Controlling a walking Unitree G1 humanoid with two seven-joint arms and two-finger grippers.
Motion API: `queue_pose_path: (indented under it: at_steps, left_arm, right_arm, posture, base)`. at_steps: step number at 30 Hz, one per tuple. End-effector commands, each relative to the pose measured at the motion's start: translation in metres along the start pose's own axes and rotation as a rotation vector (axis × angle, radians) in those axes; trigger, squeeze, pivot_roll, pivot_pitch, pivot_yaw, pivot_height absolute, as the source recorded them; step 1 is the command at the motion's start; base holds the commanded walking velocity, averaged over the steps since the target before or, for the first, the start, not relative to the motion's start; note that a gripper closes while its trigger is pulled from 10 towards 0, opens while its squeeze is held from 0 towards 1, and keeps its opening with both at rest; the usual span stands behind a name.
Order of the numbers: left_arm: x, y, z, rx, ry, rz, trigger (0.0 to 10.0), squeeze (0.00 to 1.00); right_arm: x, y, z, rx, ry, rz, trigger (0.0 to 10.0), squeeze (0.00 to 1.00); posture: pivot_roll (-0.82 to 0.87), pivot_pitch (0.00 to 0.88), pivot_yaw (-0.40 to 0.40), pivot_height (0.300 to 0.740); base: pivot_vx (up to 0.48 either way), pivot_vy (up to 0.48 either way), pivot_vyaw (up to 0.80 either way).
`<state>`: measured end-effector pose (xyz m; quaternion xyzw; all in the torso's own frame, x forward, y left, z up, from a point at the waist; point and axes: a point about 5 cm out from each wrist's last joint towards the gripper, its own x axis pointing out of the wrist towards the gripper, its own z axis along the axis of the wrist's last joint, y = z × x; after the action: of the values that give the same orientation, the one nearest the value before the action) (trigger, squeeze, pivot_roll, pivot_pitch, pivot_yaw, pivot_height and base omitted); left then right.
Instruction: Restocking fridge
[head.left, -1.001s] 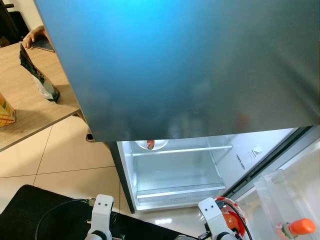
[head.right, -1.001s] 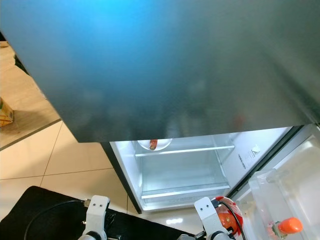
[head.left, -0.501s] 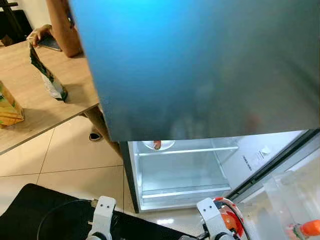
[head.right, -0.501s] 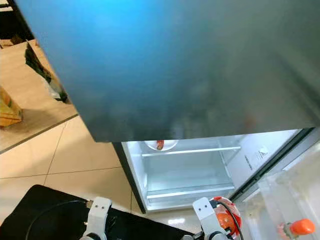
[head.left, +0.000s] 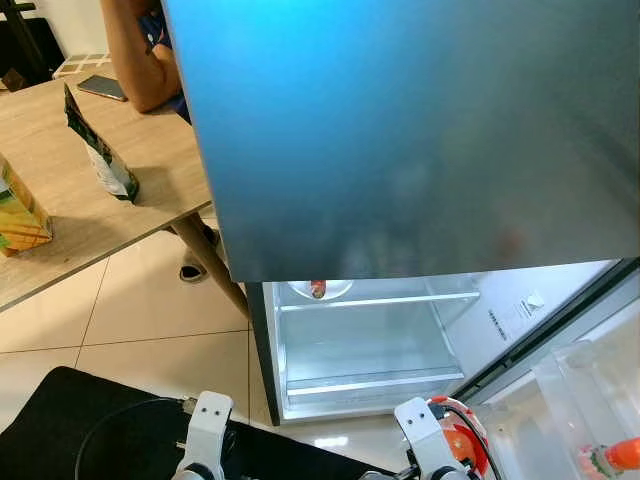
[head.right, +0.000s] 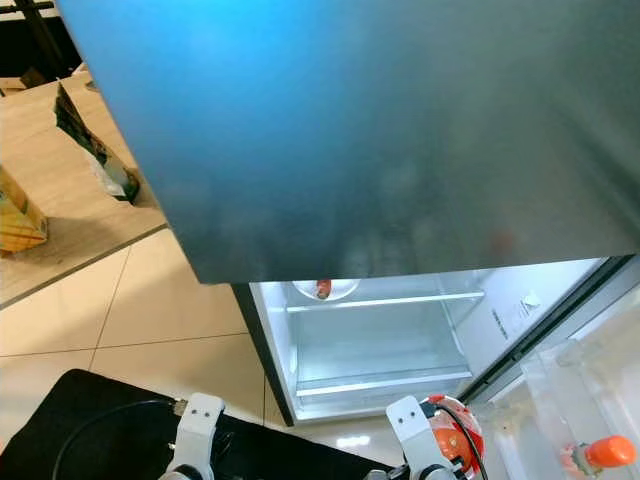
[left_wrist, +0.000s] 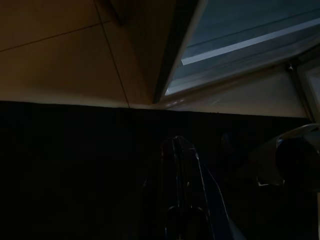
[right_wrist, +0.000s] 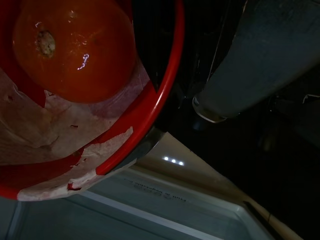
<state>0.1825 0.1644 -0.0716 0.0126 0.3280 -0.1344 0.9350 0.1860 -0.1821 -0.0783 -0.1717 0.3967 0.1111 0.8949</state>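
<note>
Tiled floor (head.left: 120, 330) ran up to the open fridge (head.right: 380, 330), lit and nearly bare; right claw (right_wrist: 75, 165) clenched on a red bowl (right_wrist: 150, 115) holding an orange fruit (right_wrist: 75, 50), low and near, probably for shelving; left claw (left_wrist: 182, 200) idle, pressed closed.

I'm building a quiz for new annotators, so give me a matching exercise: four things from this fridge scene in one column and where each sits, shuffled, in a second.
Things:
1. tomato
2. orange-capped bottle
3. phone
4. white bowl

Places:
A. on the wooden table, by a person's arm
B. in the red bowl held at the right gripper
C. on the lit fridge's upper shelf
D. in the open door's clear bin

Pairs: 1-B, 2-D, 3-A, 4-C
</note>
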Motion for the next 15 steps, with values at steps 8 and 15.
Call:
queue_pose_path:
  at_steps: [8,15]
  left_arm:
    - [-0.0045,0.0037,-0.0106,-0.037,0.048,0.032,10.0,0.0]
    - [-0.0041,0.0024,-0.008,-0.013,0.03,0.003,10.0,0.0]
  right_arm:
    - [-0.0014,-0.0006,-0.0043,0.004,0.011,-0.012,10.0,0.0]
    - [-0.0017,-0.0014,-0.0048,0.002,0.011,-0.014,10.0,0.0]
  posture:
    - [-0.15,0.116,0.02,0.74]
    - [-0.16,0.112,0.022,0.74]
  base:
    - [0.0,-0.24,0.0]
    - [0.0,0.0,0.0]
